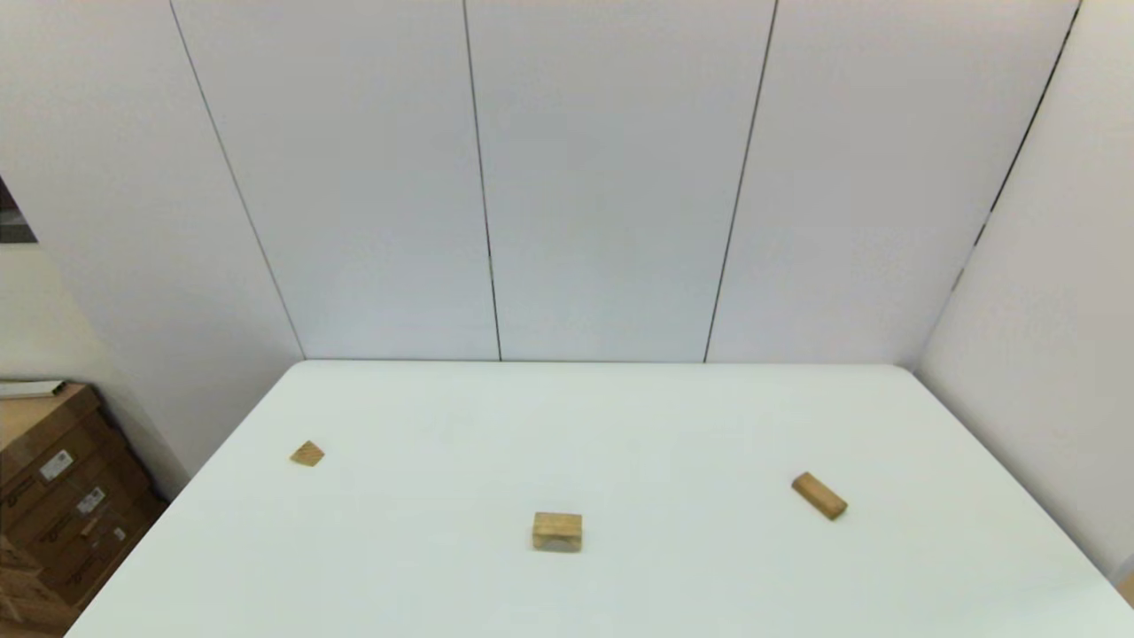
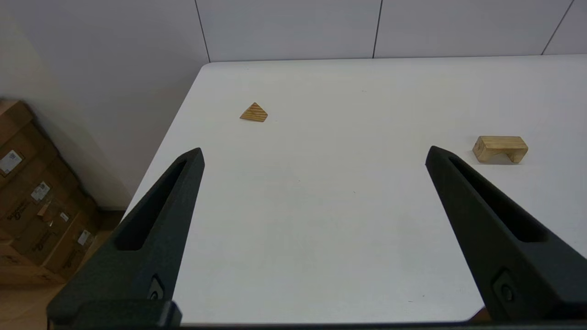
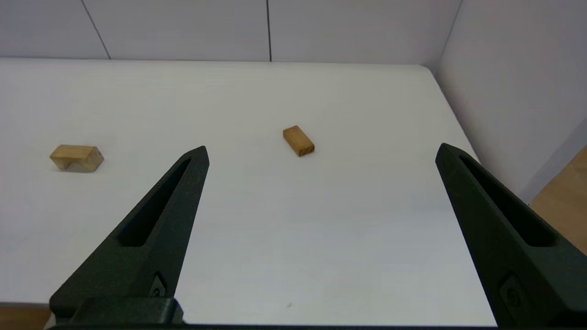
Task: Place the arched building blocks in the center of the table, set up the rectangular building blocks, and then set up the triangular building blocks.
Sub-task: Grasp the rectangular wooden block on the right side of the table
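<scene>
— Where's the small chunky light-wood arch block (image 1: 557,531) with the curved notch underneath?

— I have it standing notch-down on the large plain white table (image 1: 620,425), about midway between my two arms. From my left gripper (image 2: 314,153) it lies ahead and off toward the other arm; from my right gripper (image 3: 321,153) it is also ahead, off toward the left arm, farther away than the bar.

— And the other two?

— The flat light-brown wooden rectangular bar (image 3: 298,141) lies on its broad face almost straight ahead of the right gripper, well apart from the fingertips. The small grained triangular wooden wedge (image 2: 254,112) lies flat ahead of the left gripper, toward the table's outer edge.

— Hands?

— Both spread wide, holding nothing, hovering back by the near edge of the table. Neither arm shows in the head view.

— So which step?

— I judge nothing is started. The arch already sits close to centre, so at most it wants a small nudge. Next, I'd reach the right gripper forward over the bar, turn the wrist to match its slant, and close across its narrow width to stand it up.
</scene>
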